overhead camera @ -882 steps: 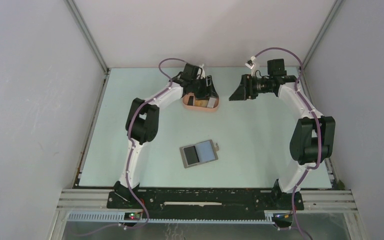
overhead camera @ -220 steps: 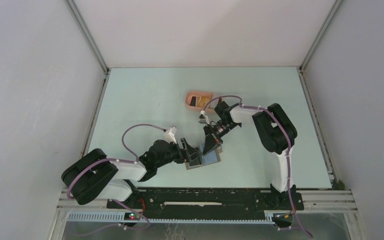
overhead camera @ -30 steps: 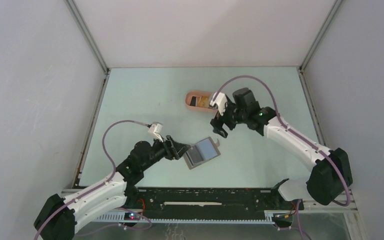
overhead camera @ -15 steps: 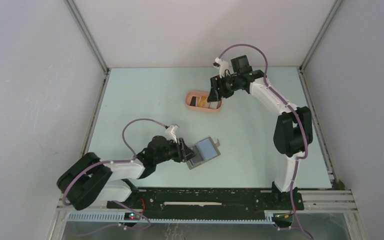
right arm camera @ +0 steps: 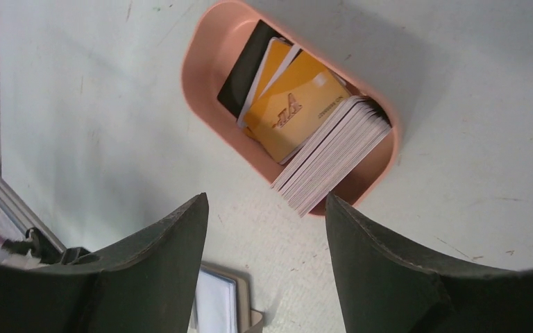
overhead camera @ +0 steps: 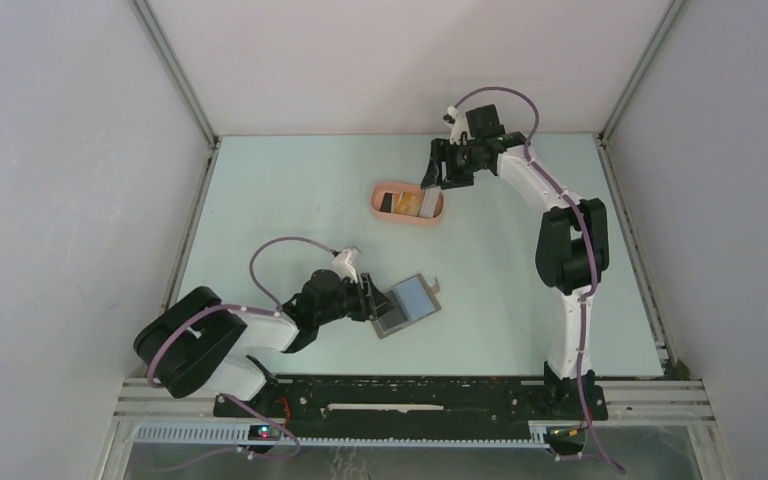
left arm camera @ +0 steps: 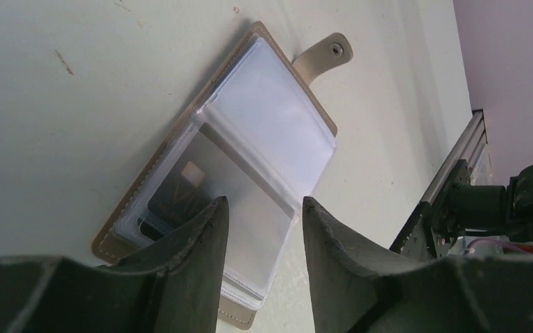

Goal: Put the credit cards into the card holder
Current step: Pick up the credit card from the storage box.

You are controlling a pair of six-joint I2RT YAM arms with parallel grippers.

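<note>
Pale green table (overhead camera: 290, 200), top view: one grey card holder (overhead camera: 407, 305) is lying open near the near edge, about midway across. One pink tray (overhead camera: 376, 204) is sitting toward the far edge. The left gripper (overhead camera: 371, 300) is hovering at the holder's left end, and the right gripper (overhead camera: 434, 178) is hanging over the tray's right end.

Left wrist: the holder's clear sleeves are showing, with one dark card (left arm camera: 180, 200) inside. The left fingers (left arm camera: 201, 236) are standing slightly apart, gripping nothing.

Right wrist: the credit cards (right arm camera: 288, 111) are lying in the tray: one black, two orange-yellow, plus one edge-on stack, uncounted. The right fingers (right arm camera: 166, 263) are spreading wide, empty.
</note>
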